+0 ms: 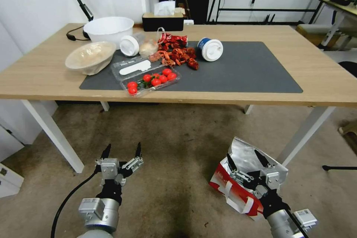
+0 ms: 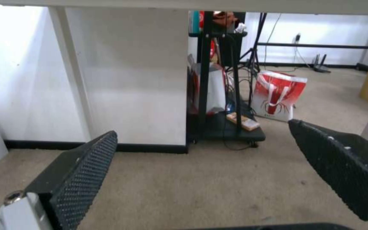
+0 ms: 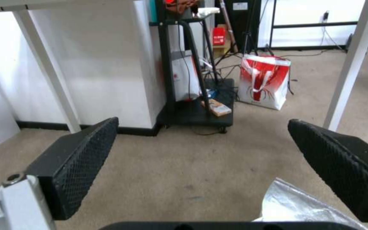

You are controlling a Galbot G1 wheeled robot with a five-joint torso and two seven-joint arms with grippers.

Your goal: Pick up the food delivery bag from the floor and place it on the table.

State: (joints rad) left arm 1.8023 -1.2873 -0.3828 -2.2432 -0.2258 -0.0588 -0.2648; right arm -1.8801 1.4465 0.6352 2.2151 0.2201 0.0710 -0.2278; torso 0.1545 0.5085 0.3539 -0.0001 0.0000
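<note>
Two grippers hang low over the floor [image 1: 174, 163] in front of the table [image 1: 323, 78]. From the head camera, the food delivery bag [image 1: 234, 187] stands on the floor at about 5 o'clock, just beside the table's front right leg [image 1: 305, 134], with its silver foil lining open upward and its red band and white strap handles facing the robot. The right gripper [image 1: 248, 160] is directly above the bag's open top, fingers spread wide and grasping nothing; in the right wrist view a corner of the foil [image 3: 295, 204] shows between and below the two black textured fingers [image 3: 81, 159]. The left gripper [image 1: 122, 151] sits at about 7 o'clock, well apart from the bag, over bare floor, and its fingers [image 2: 86, 172] are likewise released and empty.

On the table, a dark grey mat [image 1: 245, 67] carries a clear tray of cherry tomatoes [image 1: 150, 80] toward 11 o'clock, a heap of red crayfish [image 1: 178, 54] just beyond it, and a blue tub with a white lid [image 1: 210, 49] lying on its side near 12 o'clock. A white bowl [image 1: 108, 29] and a tissue box [image 1: 163, 20] stand toward the table's far edge. Both wrist cameras look under the table at a second red-and-white bag [image 3: 264, 81] standing farther off on the floor, near a black rack [image 3: 196, 105].
</note>
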